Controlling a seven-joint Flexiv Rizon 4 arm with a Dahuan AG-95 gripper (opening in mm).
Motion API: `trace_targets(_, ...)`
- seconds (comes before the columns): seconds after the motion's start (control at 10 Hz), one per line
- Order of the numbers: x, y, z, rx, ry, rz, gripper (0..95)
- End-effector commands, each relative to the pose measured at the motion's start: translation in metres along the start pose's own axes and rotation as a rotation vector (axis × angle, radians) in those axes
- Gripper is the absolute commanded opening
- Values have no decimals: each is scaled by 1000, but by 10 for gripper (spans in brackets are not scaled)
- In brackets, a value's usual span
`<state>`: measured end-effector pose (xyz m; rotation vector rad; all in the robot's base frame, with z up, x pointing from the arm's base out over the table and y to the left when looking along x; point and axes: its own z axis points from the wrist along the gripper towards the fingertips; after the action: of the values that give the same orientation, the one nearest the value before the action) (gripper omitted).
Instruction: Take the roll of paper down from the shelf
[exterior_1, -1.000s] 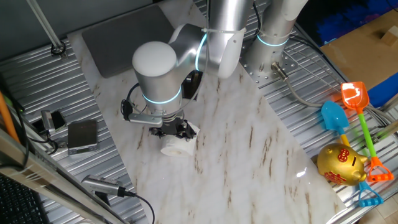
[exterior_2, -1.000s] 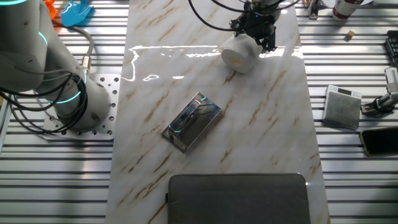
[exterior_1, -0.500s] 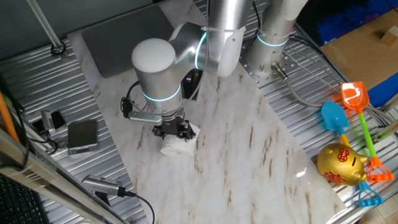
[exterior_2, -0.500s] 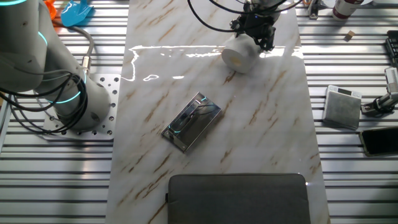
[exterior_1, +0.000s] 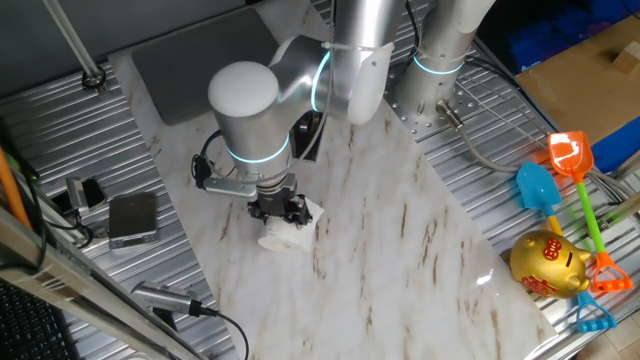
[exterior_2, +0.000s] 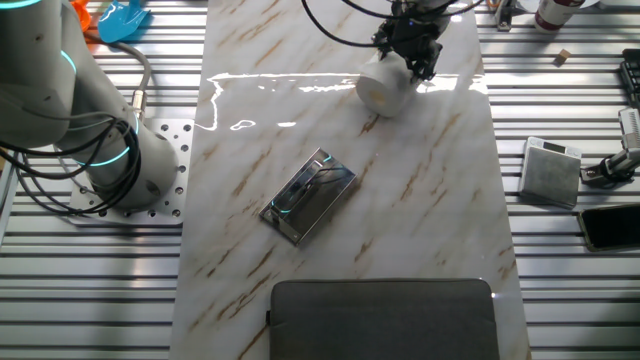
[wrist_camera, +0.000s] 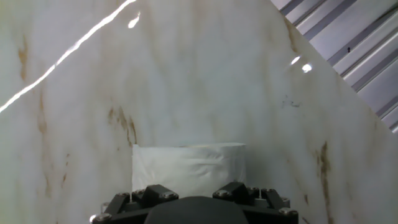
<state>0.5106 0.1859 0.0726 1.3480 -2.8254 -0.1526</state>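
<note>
The roll of paper (exterior_1: 284, 234) is a white toilet-paper roll lying on its side on the marble table top (exterior_1: 400, 250). It also shows in the other fixed view (exterior_2: 384, 86) and at the bottom of the hand view (wrist_camera: 188, 165). My gripper (exterior_1: 279, 212) hangs just above the roll's far end, with its black fingers spread to either side of it and not squeezing it. The fingertips are hidden in the hand view. The shelf (exterior_2: 308, 195) is a shiny dark rectangular stand in the middle of the table, well away from the roll, with nothing on it.
A large flat grey mat (exterior_2: 385, 318) lies at one end of the table. A small grey box (exterior_2: 549, 170) and cables sit on the metal slats beside it. Toy shovels (exterior_1: 570, 160) and a golden piggy bank (exterior_1: 548, 264) lie on the far side.
The arm has barely moved, and the gripper has closed a little. The roll has stayed where it lies on the table.
</note>
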Motion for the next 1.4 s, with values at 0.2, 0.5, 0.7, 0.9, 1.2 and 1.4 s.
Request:
trace_targets(0.2, 11, 4, -23, -9, 10, -23, 0)
trace_targets(0.5, 28, 4, -34, -16, 24, -56, 0)
trace_targets(0.7, 42, 5, -41, -20, 36, -69, 0)
trace_targets(0.9, 62, 5, -47, -22, 35, -81, 0)
trace_targets(1.2, 84, 4, -48, -22, 29, -88, 0)
trace_targets(1.4, 99, 3, -44, -24, 36, -97, 0)
